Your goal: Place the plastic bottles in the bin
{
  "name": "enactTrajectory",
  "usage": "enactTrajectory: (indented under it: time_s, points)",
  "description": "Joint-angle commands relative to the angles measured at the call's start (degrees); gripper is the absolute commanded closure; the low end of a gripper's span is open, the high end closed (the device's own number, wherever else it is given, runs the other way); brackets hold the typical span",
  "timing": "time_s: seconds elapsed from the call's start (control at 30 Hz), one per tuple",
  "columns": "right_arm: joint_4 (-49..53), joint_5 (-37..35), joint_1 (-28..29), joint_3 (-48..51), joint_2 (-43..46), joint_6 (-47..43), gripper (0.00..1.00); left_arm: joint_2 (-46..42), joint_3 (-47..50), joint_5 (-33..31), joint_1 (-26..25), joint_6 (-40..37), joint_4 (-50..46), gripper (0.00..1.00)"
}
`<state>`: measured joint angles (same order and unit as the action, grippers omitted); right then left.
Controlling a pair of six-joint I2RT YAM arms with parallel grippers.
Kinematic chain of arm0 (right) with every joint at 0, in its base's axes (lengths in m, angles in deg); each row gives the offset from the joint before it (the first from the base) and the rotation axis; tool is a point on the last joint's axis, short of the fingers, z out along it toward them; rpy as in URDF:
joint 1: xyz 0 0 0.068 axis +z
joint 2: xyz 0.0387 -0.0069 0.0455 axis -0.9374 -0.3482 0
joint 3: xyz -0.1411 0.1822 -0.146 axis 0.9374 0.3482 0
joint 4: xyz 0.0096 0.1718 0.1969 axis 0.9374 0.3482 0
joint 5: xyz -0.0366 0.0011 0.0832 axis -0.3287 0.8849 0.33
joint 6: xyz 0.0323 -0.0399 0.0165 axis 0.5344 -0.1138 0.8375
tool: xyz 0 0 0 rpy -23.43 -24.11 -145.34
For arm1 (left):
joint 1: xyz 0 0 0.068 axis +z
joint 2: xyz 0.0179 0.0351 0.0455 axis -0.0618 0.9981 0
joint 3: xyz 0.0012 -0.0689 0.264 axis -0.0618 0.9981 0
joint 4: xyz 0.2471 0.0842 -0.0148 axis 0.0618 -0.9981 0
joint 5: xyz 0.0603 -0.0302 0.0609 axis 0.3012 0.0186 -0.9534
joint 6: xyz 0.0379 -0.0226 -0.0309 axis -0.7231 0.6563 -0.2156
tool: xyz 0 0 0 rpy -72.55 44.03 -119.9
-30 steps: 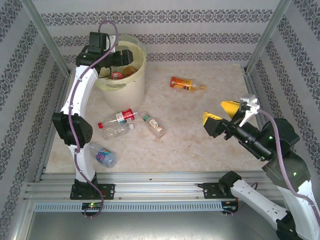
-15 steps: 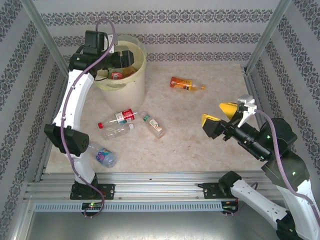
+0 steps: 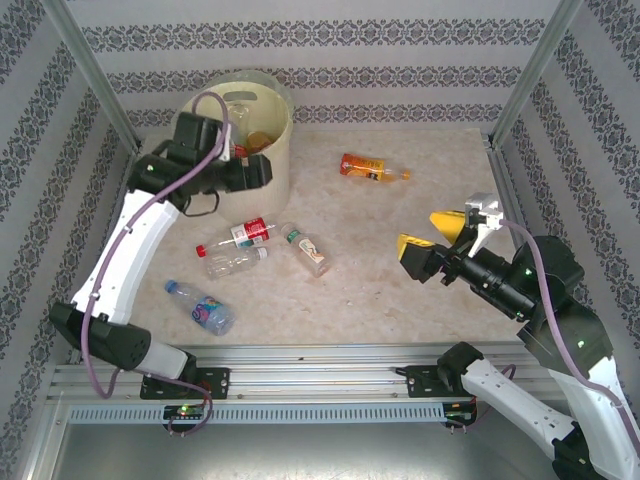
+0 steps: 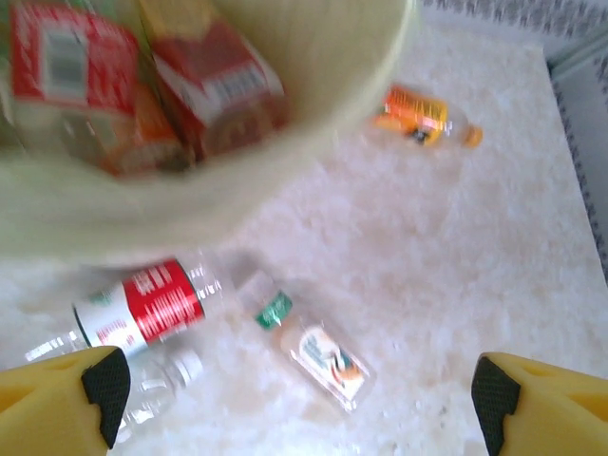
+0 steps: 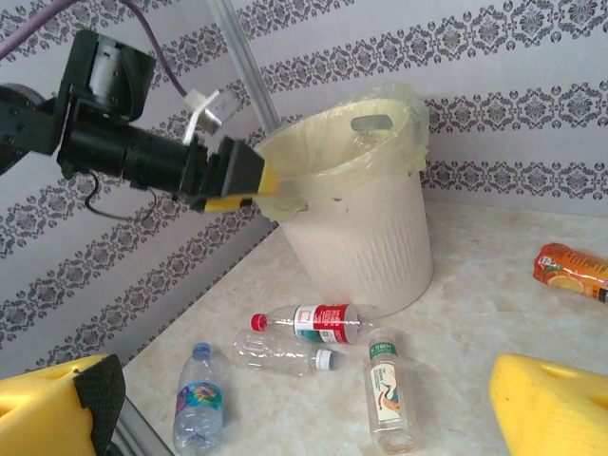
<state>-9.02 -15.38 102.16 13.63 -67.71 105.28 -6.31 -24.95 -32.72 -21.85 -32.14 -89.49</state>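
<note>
Five plastic bottles (image 3: pixel 250 232) loose mid-frame; bin (image 3: pixel 280 140) upper left. Left gripper (image 3: pixel 258 172), beside bin wall, and right gripper (image 3: pixel 430 235), mid-right, both spread wide, empty. Might knock the bin or roll bottles away.

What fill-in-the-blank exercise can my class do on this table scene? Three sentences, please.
1. Outside the bin, the plastic bottles lying on the table number ____.
2. The bottle lying alone towards the far wall has an ____ label.
3. The left gripper and the right gripper are both ____ and hold nothing.
Missing words: five; orange; open.
</note>
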Motion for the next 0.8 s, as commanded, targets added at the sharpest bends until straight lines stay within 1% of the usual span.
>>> enactTrajectory:
  time_s: [0.0,0.13,0.2,0.27,0.4,0.57,0.67,0.77]
  points:
    - [-0.3,1.7,0.6,0.6,0.2,0.7,0.02,-3.5,6.4,-3.2,-3.5,6.5,2.7,0.06]
    - [0.2,1.7,0.6,1.4,1.0,0.5,0.02,-5.7,13.8,-4.2,-6.0,10.9,6.8,0.06]
    - [0.4,1.4,0.6,1.8,1.3,0.4,0.02,-6.2,17.0,-4.9,-7.6,12.9,9.3,0.02]
    - [0.9,1.2,0.6,2.0,1.5,0.1,0.02,-6.1,20.1,-4.8,-8.9,15.2,12.4,0.00]
    - [1.6,1.4,0.6,2.4,1.6,-0.2,0.02,-4.2,24.7,-3.6,-10.6,19.4,18.7,0.00]
    - [2.4,1.0,0.6,2.8,2.4,-0.5,0.02,0.3,26.6,-6.4,-12.7,22.3,22.4,0.00]
    - [2.7,0.9,0.6,3.3,3.0,-0.5,0.02,3.7,26.9,-7.0,-13.9,24.4,24.6,0.00]
    - [3.4,0.7,0.6,3.4,3.2,-0.8,0.02,8.0,25.7,-8.7,-15.5,25.8,24.4,0.00]
